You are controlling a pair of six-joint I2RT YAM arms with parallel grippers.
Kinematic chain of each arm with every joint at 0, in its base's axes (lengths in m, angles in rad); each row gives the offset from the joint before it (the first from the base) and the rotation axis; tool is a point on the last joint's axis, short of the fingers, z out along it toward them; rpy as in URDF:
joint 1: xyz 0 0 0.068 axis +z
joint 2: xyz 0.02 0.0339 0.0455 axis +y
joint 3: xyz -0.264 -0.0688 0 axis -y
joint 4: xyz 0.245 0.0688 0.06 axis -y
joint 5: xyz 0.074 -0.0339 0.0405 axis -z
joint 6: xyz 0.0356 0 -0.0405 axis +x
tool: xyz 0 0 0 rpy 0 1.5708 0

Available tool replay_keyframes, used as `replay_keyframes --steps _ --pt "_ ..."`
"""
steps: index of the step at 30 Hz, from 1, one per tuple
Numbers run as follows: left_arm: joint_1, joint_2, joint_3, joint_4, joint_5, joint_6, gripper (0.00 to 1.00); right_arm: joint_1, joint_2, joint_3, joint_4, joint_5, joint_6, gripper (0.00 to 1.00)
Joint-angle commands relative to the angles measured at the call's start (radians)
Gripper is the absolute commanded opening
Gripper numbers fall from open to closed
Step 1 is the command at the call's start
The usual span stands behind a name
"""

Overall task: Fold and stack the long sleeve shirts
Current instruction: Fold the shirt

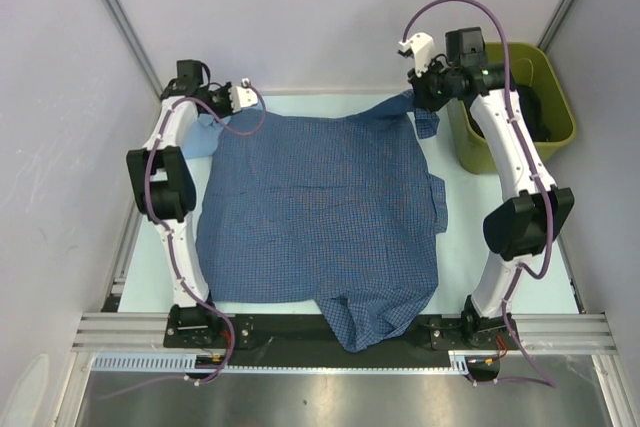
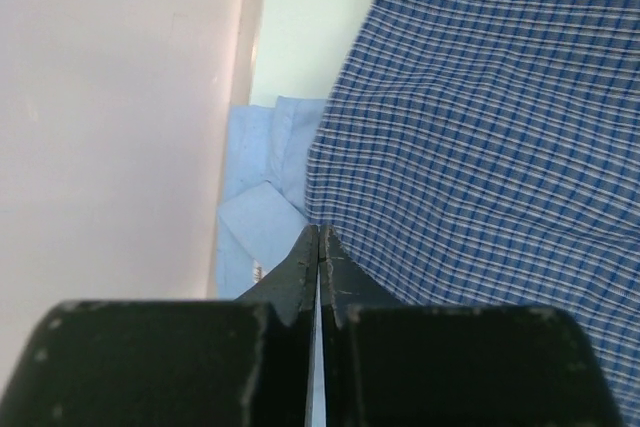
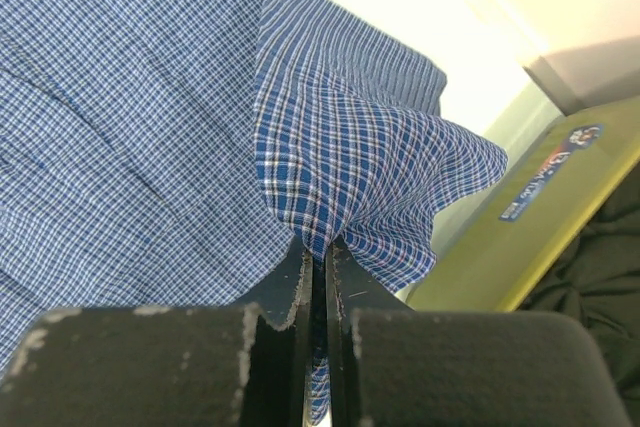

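Fingers of the right gripper [image 3: 320, 247] are clamped on a bunched far-right corner of the medium blue fine-checked cloth shirt [image 1: 320, 217], which is spread on the pale table [image 1: 460, 267], its near end hung over the front edge. The left gripper [image 2: 318, 237] is pressed shut at that shirt's far-left edge; whether cloth is caught cannot be told. A plain pale blue cloth shirt [image 2: 265, 197] is partly covered by it at the far left.
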Motion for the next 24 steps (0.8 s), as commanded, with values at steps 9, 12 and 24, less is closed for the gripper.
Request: replay_keyframes --steps 9,12,24 --pt "-0.010 0.127 0.247 -0.106 -0.020 -0.019 0.60 0.020 -0.077 -0.045 0.017 -0.012 0.015 0.00" --pt "-0.012 0.189 0.290 -0.107 -0.028 0.010 0.59 0.023 -0.057 -0.019 0.000 -0.006 0.013 0.00" --pt "-0.015 0.345 0.385 -0.039 -0.017 0.021 0.55 0.032 -0.030 -0.025 -0.007 0.023 0.015 0.00"
